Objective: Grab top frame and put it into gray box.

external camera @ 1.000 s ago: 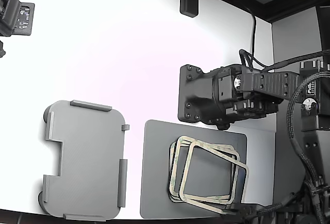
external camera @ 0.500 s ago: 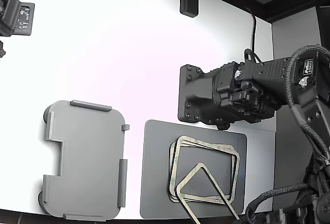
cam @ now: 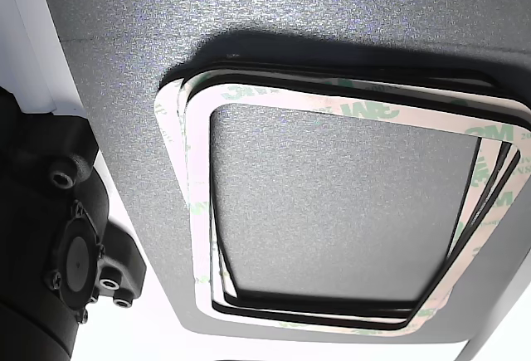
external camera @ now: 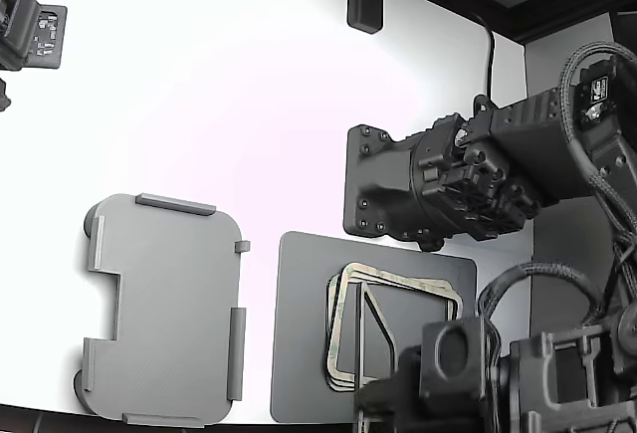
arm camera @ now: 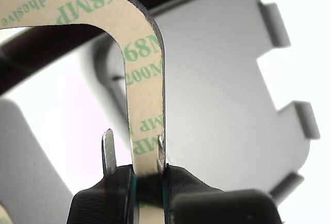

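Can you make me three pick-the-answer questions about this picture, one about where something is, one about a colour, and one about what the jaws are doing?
1. In the exterior view, where is the gray box compared with the dark mat?
A. On the exterior view's left of it
B. On top of it
C. On the exterior view's right of it

2. What colour is the lettering on the top frame?
A. Red
B. Green
C. Blue

3. What is the gripper doing?
A. Hanging open with nothing in it
B. Pinching the gray box
C. Pinching the top frame

Answers:
1. A, the box lies on the white table left of the mat.
2. B, the wrist view shows green letters on beige.
3. C, the frame's strip sits between the two jaws in the wrist view.
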Controlling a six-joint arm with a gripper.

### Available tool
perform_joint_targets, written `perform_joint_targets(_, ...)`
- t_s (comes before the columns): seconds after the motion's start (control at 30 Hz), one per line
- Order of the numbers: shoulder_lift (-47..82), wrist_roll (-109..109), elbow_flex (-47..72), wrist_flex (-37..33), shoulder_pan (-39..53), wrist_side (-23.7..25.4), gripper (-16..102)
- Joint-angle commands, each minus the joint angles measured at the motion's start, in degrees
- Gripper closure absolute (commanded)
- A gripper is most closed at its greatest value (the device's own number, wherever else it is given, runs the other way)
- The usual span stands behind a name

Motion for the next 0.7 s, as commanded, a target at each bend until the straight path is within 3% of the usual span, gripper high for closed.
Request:
perform_joint_targets(0.0, 4.4, 17.8, 1.5, 0.5, -4.6, 2.6, 97)
perform_joint_targets(0.1, 6.9, 24.5, 5.4, 0.6, -8.7, 5.2, 97)
perform_joint_targets(0.23, 7.7, 34.5, 6.9, 0.5, -16.0, 4.3, 99)
perform_joint_targets(0.4, 6.6, 43.6, 6.3, 0.5, -24.9, 2.6, 98)
perform_joint_targets(0.5, 4.5, 43.2, 4.0, 0.5, -30.0, -3.6, 98)
perform_joint_targets(0.67, 2.4, 61.8, 2.6, 0.5, -32.0, -3.4, 98)
